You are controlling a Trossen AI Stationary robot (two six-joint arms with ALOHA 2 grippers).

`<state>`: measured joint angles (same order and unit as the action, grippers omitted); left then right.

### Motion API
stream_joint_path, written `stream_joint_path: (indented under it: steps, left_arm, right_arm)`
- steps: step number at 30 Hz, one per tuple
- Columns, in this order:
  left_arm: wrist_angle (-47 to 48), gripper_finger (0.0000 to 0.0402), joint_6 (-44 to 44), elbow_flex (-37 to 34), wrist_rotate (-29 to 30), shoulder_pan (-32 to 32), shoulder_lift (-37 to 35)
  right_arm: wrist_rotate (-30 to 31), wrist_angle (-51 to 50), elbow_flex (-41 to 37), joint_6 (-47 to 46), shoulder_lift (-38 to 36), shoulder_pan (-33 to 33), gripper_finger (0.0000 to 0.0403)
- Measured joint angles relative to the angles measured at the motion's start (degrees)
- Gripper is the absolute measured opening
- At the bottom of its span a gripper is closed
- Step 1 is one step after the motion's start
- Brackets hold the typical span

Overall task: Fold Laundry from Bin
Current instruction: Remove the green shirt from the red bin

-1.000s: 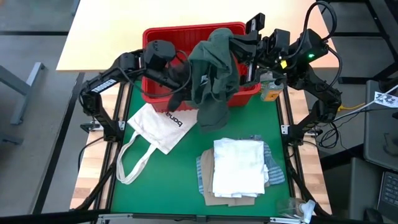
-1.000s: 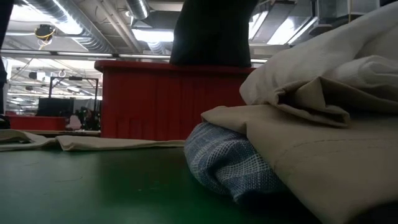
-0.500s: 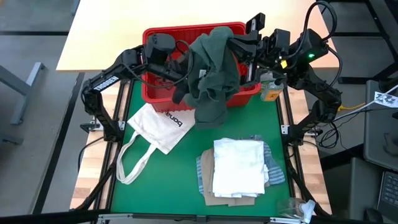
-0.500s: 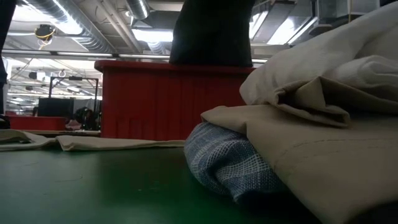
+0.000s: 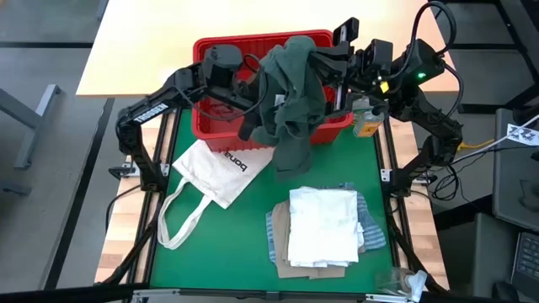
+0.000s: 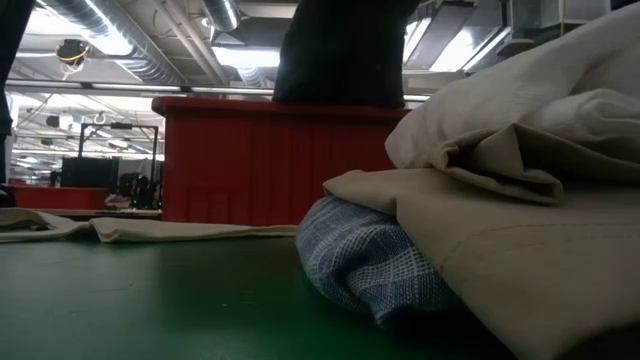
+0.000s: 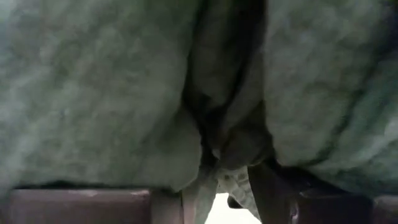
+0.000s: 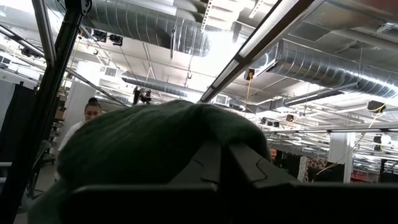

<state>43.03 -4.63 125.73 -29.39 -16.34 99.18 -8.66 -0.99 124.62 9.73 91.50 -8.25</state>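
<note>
Dark green-grey top (image 5: 290, 93) hangs over bin (image 5: 221, 52); right pincer (image 5: 324, 57) clamps it — left pincer (image 5: 251, 126) alongside.

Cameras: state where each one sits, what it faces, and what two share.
High: overhead, facing down; both arms, red bin, white tote bag.
Low: table height, facing the bin across the folded stack.
Left wrist: pressed against dark green-grey top.
Right wrist: faces ceiling past that top.
Shared: top.
</note>
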Motion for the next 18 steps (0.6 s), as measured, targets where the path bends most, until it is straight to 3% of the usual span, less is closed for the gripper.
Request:
stream_joint_path:
  steps: [9, 14, 18]
  left_arm:
    - [0.00, 0.0011, -1.54, 0.00, 0.02, 0.00, -0.78]
    - [1.46, 0.0004, -4.30, 0.00, 0.15, -0.31, -4.70]
    - [3.61, 0.0003, -4.28, 0.00, 4.78, 0.00, -10.74]
  right_arm:
    - [0.00, 0.02, 0.00, 0.00, 0.00, 0.00, 0.0005]
    - [-5.27, 0.02, 0.00, -3.60, 0.00, 0.00, 0.0005]
    - [-13.20, 0.05, 0.00, -8.95, -0.30, 0.05, 0.0005]
